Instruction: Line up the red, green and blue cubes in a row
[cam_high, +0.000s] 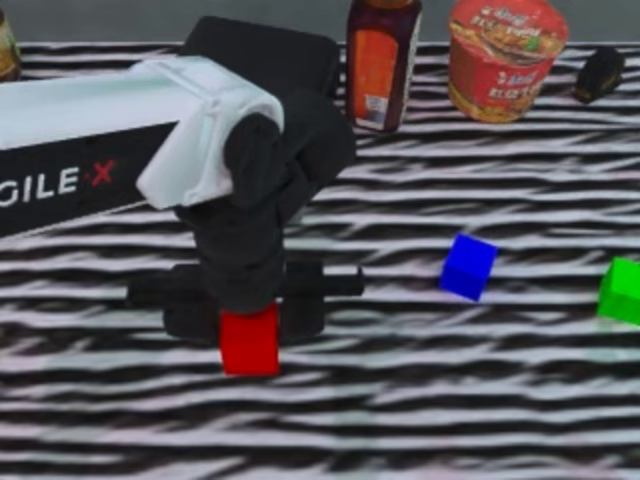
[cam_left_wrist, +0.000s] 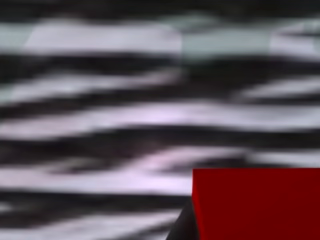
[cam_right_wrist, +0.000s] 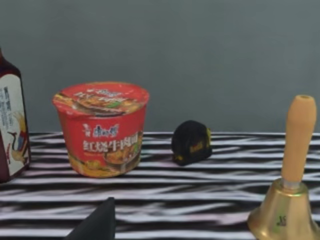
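Left gripper (cam_high: 250, 320): positioned low over the striped table (cam_high: 420, 420), left of centre in the top view, with its fingers closed against the sides of the red cube (cam_high: 250, 342). The cube sits at the gripper's 6 o'clock edge; whether it rests on the table cannot be determined.

Blue cube (cam_high: 468, 266): at 3 o'clock from the gripper, well apart. Green cube (cam_high: 621, 290): further along at 3 o'clock, at the right edge.

Left wrist view: shows mostly the striped table, and the red cube (cam_left_wrist: 256, 202) close up in the lower right corner, with one dark finger (cam_left_wrist: 184, 225) at its side.

Right gripper: outside the top view. The right wrist view alone shows a brass bell (cam_right_wrist: 287, 210); it shares the noodle cup (cam_right_wrist: 102, 129), sauce bottle (cam_right_wrist: 11, 127) and small black object (cam_right_wrist: 191, 142) with the top view
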